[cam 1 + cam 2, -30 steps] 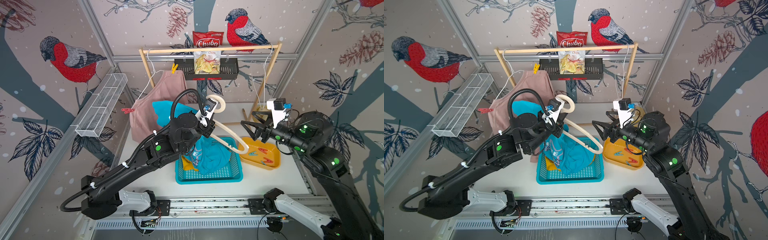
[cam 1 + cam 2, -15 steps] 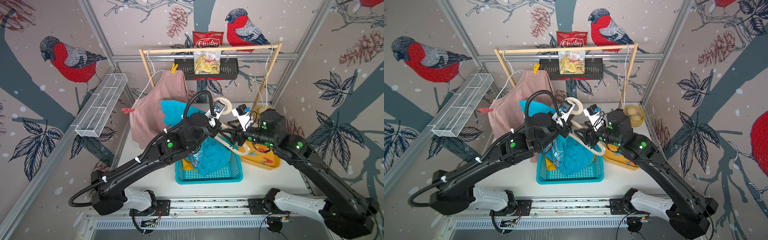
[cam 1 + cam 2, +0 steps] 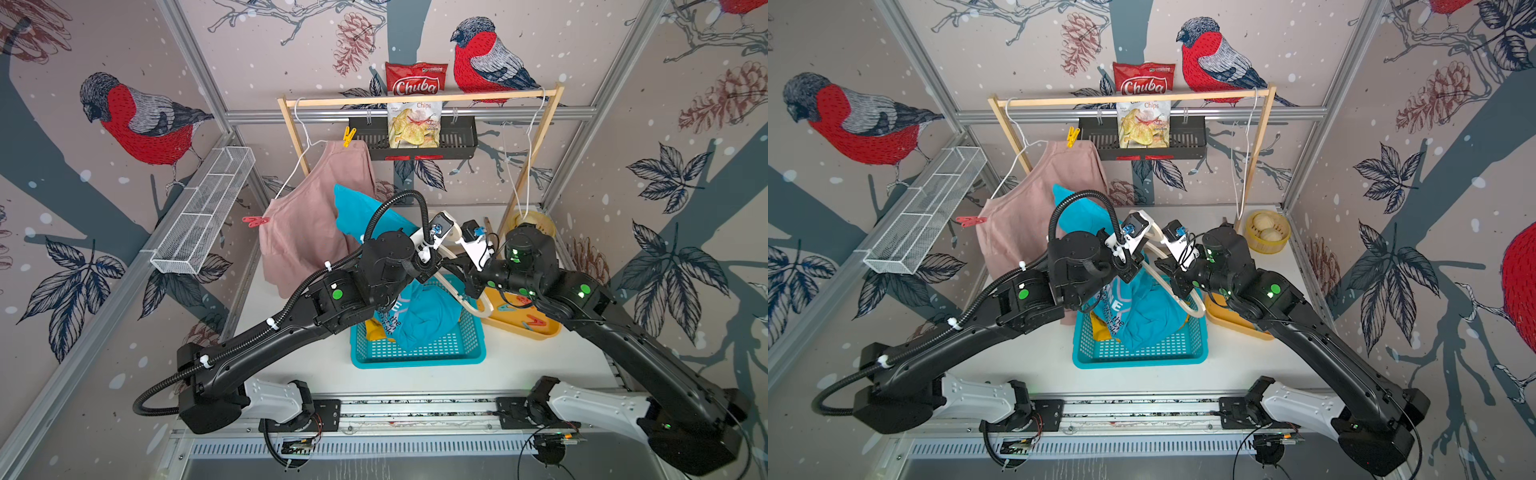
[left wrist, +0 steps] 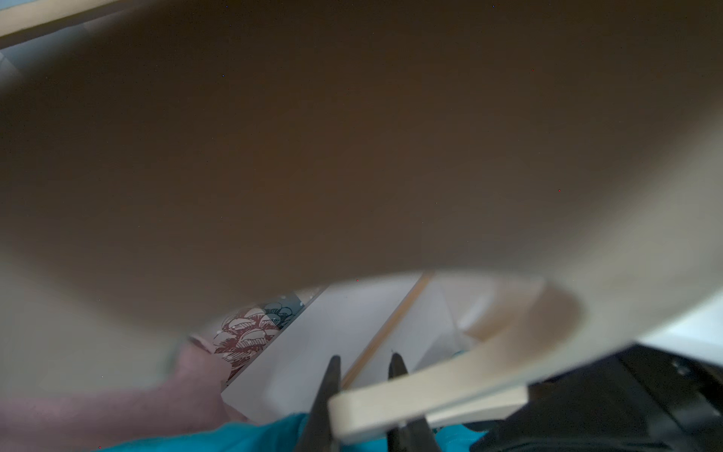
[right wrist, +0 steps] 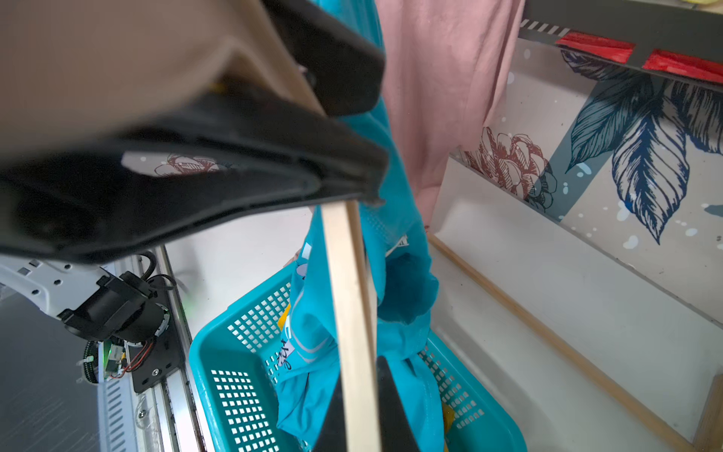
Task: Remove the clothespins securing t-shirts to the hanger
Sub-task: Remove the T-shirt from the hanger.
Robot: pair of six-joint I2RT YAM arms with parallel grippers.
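Note:
My left gripper is shut on a cream hanger held above the teal basket. My right gripper is shut on the same hanger's bar. A teal t-shirt droops from the hanger into the basket, over a yellow t-shirt. No clothespin shows on it. The pink t-shirt hangs on a white wire hanger, with a yellow clothespin at its top and a red clothespin at its left shoulder.
A yellow tray right of the basket holds loose red and blue clothespins. The wooden rack spans the back, with a black shelf and chip bags behind it. A bare wire hanger hangs at its right. A bun bowl sits back right.
My right arm swung left from over the yellow tray to the hanger, and its open jaws shut on the bar. My left arm shifted the hanger slightly right, still gripping it.

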